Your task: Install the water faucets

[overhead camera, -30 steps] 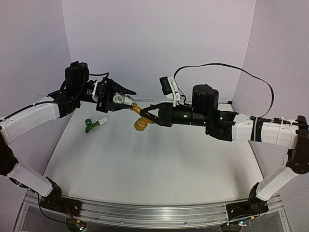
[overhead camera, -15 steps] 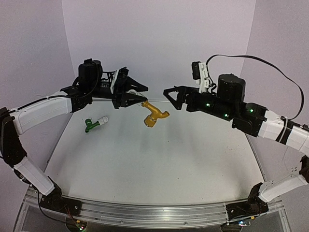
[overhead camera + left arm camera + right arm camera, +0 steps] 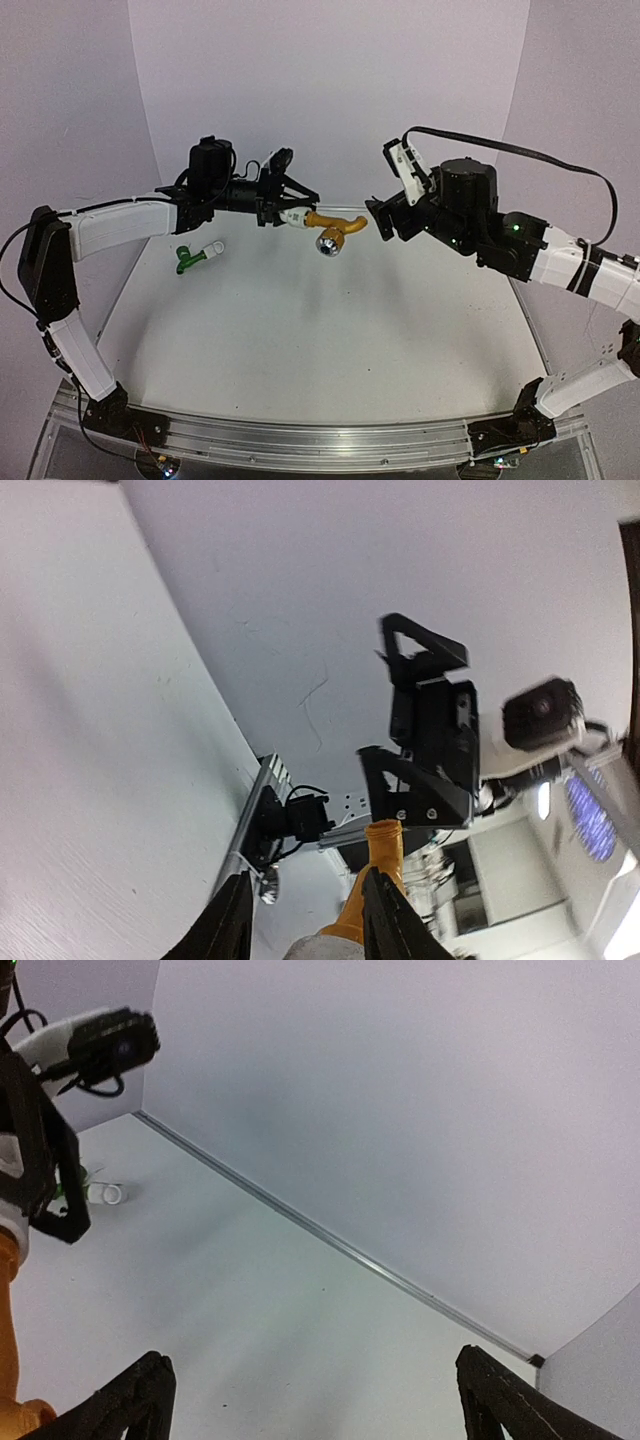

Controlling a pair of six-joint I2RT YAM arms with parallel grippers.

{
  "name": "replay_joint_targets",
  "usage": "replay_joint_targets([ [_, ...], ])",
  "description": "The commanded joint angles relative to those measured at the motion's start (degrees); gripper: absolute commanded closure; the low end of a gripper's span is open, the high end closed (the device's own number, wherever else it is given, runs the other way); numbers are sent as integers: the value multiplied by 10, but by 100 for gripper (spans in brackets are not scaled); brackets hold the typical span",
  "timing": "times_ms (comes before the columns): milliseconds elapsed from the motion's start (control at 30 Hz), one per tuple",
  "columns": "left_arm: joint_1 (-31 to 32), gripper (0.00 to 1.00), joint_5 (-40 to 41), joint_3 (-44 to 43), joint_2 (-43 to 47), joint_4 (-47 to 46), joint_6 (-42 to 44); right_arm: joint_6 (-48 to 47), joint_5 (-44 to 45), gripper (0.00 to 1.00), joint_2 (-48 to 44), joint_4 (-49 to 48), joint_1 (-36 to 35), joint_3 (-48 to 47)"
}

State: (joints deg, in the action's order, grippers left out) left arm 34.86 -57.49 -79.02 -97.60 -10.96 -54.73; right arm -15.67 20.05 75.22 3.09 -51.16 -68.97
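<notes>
The left gripper is clenched on a small white pipe fitting, a short smooth cylinder. Out of that fitting juts the yellow-gold faucet. The faucet hangs in the air above the table's 12 o'clock edge, well clear of the matte white table. Its body is glossy plastic with a bent spout reaching toward 3 o'clock. A round knob sits under it at 6 o'clock, and the knob's face glints silvery.

In the left wrist view the two black fingers flank a pale grey cylinder. The orange-yellow stem rises from it toward 12 o'clock.

The right gripper sits at 3 o'clock of the spout tip, just beside it and not touching. Its claw is released. The right wrist view shows its angular black fingers spread far apart with nothing between them. A smooth orange length of the faucet shows at that view's 9 o'clock edge.

The green faucet lies on its side on the table at about 10 o'clock from centre. Another white fitting lies against it on the 2 o'clock side. Whether the two are joined cannot be told.
</notes>
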Motion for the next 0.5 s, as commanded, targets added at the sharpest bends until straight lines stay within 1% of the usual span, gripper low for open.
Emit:
replay_joint_targets([
  [0, -18, 100, 26, 45, 30, -27, -253, -123, 2, 2, 19, -81, -2, 13],
  [33, -18, 100, 25, 53, 30, -26, -269, -153, -27, 2, 18, -83, -1, 21],
  [167, -19, 100, 7, 70, 22, -23, -323, -209, -79, 2, 18, -101, -2, 33],
  [233, -21, 100, 1, 77, 24, -18, -330, -268, -153, 2, 6, -80, -2, 47],
  [300, -24, 100, 1, 84, 27, -13, -335, -338, -247, 2, -15, -72, -1, 74],
  [367, -27, 100, 3, 90, 28, -5, -338, -403, -311, 2, -27, -71, -1, 101],
  [400, -28, 100, 5, 91, 27, -3, -341, -427, -341, 2, -30, -71, -2, 107],
  [467, -28, 100, 9, 89, 25, -1, -343, -445, -381, 2, -26, -71, -1, 103],
])
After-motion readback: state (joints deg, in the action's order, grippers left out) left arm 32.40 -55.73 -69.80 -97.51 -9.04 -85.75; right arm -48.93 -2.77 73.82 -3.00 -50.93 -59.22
